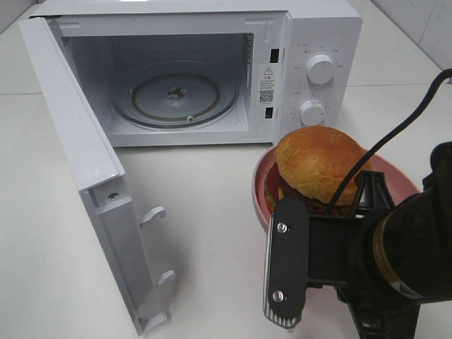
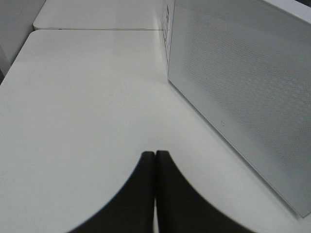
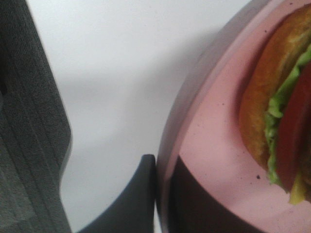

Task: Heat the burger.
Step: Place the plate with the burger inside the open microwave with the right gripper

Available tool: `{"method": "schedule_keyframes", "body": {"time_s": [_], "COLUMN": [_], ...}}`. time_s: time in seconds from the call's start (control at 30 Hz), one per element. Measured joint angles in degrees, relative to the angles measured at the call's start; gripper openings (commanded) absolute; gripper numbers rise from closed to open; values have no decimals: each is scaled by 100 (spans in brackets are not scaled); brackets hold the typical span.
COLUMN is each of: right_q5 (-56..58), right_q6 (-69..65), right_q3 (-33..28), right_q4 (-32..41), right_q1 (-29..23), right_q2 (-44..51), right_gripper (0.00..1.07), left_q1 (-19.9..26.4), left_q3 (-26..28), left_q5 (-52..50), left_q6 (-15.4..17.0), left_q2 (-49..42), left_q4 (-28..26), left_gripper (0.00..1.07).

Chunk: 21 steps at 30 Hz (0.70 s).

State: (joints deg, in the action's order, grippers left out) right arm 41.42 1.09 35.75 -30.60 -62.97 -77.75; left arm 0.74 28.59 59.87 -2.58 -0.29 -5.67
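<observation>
Tabletop's front edge, right side: your right gripper (image 3: 164,184) is clamped on the pink plate (image 1: 394,175) rim. The burger (image 1: 321,166) sits on it. I judge it light, soft and loosely stacked, so carry it by the plate and keep it level. Your left gripper (image 2: 155,160) is pinched closed, empty. Beyond stands the microwave (image 1: 318,42), door (image 1: 70,127) open.

Warning-triangle and QR-code sticker (image 1: 266,85) on the front of the microwave (image 1: 325,28), wording illegible

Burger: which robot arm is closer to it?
Right. The right fingers pinch the plate rim beside the burger. The left fingers are shut over the table by the door, burger unseen.
</observation>
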Motion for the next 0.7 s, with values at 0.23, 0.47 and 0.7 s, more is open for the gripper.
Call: {"method": "schedule_keyframes", "body": {"time_s": [0.23,0.47,0.7], "right_q5": [-52,-246,-378], "right_q6": [2091,4142,4440], "right_q3": [0,0,0], "right_q4": [126,74,-109], "right_q1": [-23,-23,-23], "right_q2": [109,109,109], "right_gripper": [0,0,0], "left_q1": [0,0,0], "left_q3": [0,0,0], "left_q5": [0,0,0], "left_q6": [0,0,0], "left_q2": [0,0,0], "left_q4": [0,0,0], "left_gripper": [0,0,0]}}
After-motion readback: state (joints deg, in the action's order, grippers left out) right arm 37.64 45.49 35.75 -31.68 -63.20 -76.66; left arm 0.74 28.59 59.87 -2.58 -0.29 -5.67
